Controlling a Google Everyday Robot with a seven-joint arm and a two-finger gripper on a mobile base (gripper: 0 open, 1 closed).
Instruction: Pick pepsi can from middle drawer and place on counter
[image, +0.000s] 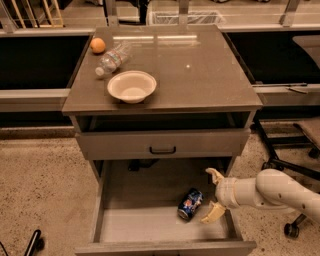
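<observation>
The pepsi can (190, 203) lies on its side on the pale floor of the open middle drawer (145, 225), right of centre. My gripper (213, 195) reaches in over the drawer's right wall, just right of the can. Its two pale fingers are spread open, one (215, 175) farther back, one (213, 212) nearer the front; neither touches the can. The counter (200, 75) is the glossy brown-grey top of the cabinet above.
On the counter's left stand a white bowl (131, 86), a clear water bottle (112, 59) on its side and an orange (98, 45). A closed drawer front with a black handle (162, 149) overhangs the open drawer. An office chair base (290, 170) stands at right.
</observation>
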